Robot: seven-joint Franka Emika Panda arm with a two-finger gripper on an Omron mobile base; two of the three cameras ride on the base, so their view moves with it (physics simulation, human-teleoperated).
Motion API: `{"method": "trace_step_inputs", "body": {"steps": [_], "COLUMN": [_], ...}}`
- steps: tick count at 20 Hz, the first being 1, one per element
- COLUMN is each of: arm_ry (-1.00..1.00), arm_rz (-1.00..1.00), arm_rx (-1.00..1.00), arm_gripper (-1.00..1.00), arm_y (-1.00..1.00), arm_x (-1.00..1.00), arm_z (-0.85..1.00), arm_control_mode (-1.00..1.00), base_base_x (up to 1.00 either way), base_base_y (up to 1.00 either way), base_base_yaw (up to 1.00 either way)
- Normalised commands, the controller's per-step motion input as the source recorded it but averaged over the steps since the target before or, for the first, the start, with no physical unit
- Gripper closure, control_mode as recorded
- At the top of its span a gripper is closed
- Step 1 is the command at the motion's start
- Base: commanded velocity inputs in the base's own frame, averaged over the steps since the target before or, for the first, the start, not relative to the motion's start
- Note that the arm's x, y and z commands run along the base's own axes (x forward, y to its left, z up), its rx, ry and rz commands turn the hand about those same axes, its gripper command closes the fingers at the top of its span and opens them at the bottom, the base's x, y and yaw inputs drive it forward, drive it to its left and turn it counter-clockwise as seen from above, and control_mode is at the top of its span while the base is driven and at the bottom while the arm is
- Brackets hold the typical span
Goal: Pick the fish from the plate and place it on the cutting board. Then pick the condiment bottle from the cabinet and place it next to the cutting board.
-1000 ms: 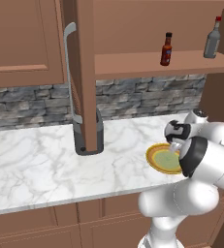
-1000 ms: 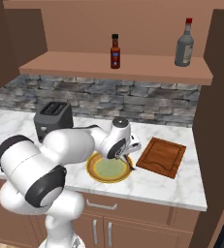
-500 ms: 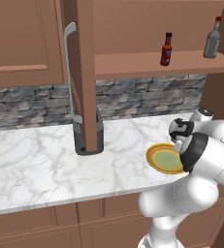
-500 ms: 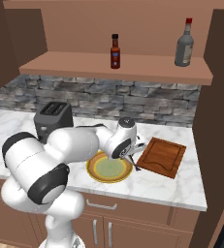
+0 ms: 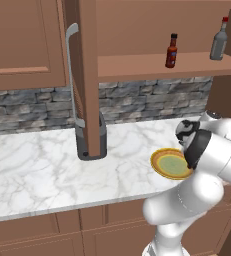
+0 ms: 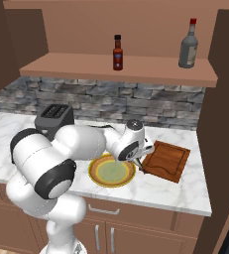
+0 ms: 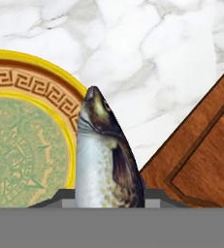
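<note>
The fingers [image 6: 137,163] pinch the fish [image 7: 106,160] between plate [image 7: 33,82] and cutting board [image 7: 200,155]; next, carry it over the board and let go.

Bare marble counter [image 6: 185,191] separates plate [image 6: 98,179] from cutting board [image 6: 166,159]; board surface unobstructed. Toaster [image 6: 54,118] stands behind the arm, left of plate.

The plate [image 5: 170,163] lies on the marble counter [image 5: 47,170] (partly behind the white arm [image 5: 214,150]), condiment bottle [image 5: 172,51] shelved above.
</note>
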Motion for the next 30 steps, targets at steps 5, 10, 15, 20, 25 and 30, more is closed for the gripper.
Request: {"method": "trace_step_inputs", "body": {"steps": [5, 10, 15, 20, 25, 30], "arm_ry": [0.00, 0.00, -0.03, -0.03, -0.01, 0.00], "arm_rz": [0.00, 0.00, 0.00, 0.00, 0.00, 0.00], "arm_rx": [0.00, 0.00, 0.00, 0.04, 0.02, 0.00], "arm_gripper": [1.00, 1.00, 1.00, 1.00, 1.00, 1.00], "arm_y": [-0.21, -0.18, -0.10, -0.13, -0.21, -0.20], "arm_x": [0.15, 0.09, 0.00, 0.00, 0.03, 0.11], "arm_z": [0.00, 0.00, 0.00, 0.00, 0.00, 0.00], "arm_control_mode": [-1.00, -1.00, -1.00, -1.00, -1.00, -1.00], "base_base_x": [0.00, 0.00, 0.00, 0.00, 0.00, 0.00], "base_base_y": [0.00, 0.00, 0.00, 0.00, 0.00, 0.00], "base_base_yaw": [0.00, 0.00, 0.00, 0.00, 0.00, 0.00]}}
